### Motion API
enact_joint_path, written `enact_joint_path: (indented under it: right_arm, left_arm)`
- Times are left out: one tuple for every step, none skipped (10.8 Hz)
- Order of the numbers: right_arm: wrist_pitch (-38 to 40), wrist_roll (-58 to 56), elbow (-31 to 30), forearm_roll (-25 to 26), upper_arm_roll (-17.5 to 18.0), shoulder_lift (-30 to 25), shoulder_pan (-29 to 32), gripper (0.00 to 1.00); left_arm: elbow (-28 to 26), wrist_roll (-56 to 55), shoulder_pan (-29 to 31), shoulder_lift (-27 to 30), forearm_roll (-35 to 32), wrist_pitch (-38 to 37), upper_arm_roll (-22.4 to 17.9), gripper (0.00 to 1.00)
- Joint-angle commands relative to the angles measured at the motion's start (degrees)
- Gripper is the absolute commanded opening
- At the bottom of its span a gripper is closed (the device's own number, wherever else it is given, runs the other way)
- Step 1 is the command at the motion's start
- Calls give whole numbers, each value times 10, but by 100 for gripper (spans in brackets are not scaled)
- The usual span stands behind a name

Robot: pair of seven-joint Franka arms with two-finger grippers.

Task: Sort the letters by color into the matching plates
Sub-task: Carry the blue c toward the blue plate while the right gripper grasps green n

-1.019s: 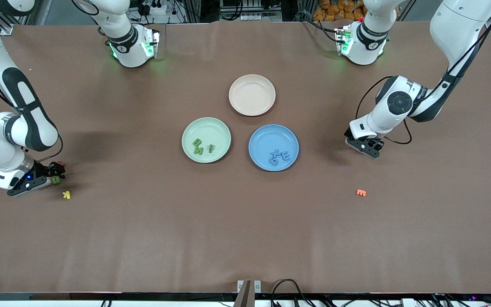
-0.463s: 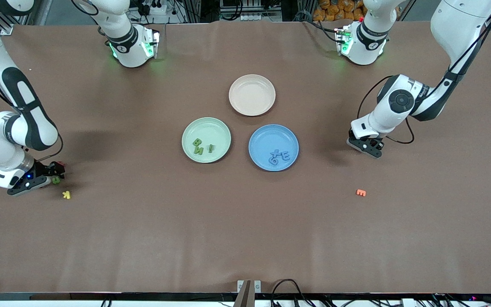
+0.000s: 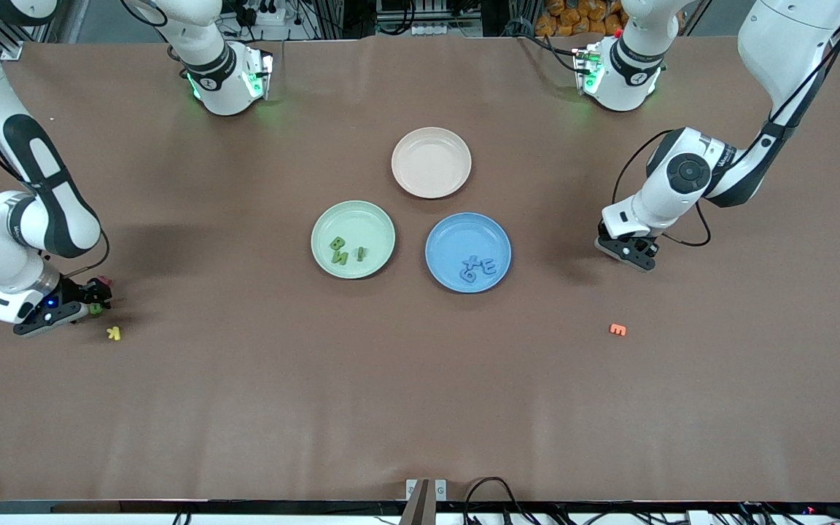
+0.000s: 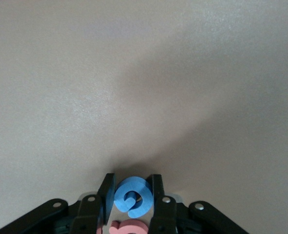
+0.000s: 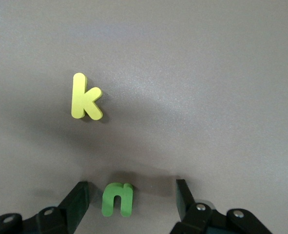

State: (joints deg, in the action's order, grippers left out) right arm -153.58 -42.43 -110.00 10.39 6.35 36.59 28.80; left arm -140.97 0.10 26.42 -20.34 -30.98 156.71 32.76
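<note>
the letters are mostly sorted in my front view: three green ones lie in the pale mint green round plate (image 3: pixel 353 239), three blue ones in the medium blue round plate (image 3: pixel 468 252). a cream round plate (image 3: pixel 431 162) sits empty, and a small orange letter (image 3: pixel 617 329) lies loose on the brown tabletop (image 3: pixel 420 394). since a second ago the left gripper (image 3: pixel 628 252) has closed on a letter.

my left wrist view shows its jaws clamped on a blue curled foam letter (image 4: pixel 131 197), a pink one (image 4: pixel 129 227) just beside.

in my right wrist view the right gripper (image 5: pixel 131 197) straddles a bright green foam letter n (image 5: pixel 117 198), jaws wide but narrowing, not yet touching; a yellow foam k (image 5: pixel 85 96) lies near.
</note>
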Motion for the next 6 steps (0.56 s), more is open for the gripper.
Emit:
enact_joint_path:
  right_arm:
    - [-13, 0, -3, 12, 22, 5, 18, 79]
    - [-13, 0, -3, 12, 22, 6, 18, 77]
    - [-13, -1, -3, 12, 22, 6, 18, 74]
    - [-14, -4, -3, 12, 22, 6, 19, 72]
    - [-14, -5, -3, 12, 22, 7, 20, 72]
    - [-14, -6, -3, 12, 22, 9, 28, 72]
  left_arm:
    - [10, -4, 2, 21, 29, -15, 4, 0]
    - [17, -4, 1, 21, 42, -25, 6, 0]
    - [25, -4, -1, 21, 55, -39, 13, 0]
    - [36, -3, -1, 21, 69, -47, 24, 0]
    - [40, -3, -2, 21, 84, -52, 27, 0]
    - [47, -4, -8, 21, 115, -57, 40, 0]
